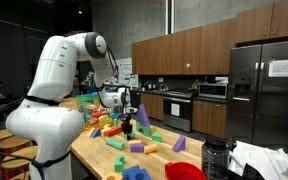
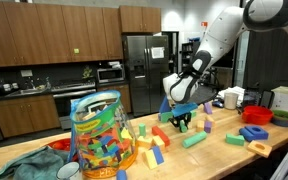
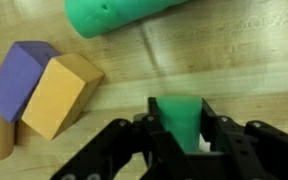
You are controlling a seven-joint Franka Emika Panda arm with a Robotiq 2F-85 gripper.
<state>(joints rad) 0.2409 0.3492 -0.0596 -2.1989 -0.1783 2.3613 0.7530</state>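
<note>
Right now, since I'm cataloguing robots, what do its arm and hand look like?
The arm is white, built of thick rounded segments with dark rings at the joints. The hand is black, with two linked fingers.

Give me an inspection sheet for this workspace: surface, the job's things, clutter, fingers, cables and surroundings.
Surface: wooden countertop, bare wood between the blocks.
Job's things: green block, gripped from both sides.
Clutter: green cylinder, purple block touching an orange block; more loose blocks across the top; a clear tub of blocks; a red bowl.
Fingers: closed on the green block, close above the countertop.
Cables: a black one along the arm.
Surroundings: kitchen with wooden cabinets and a steel fridge.
</note>
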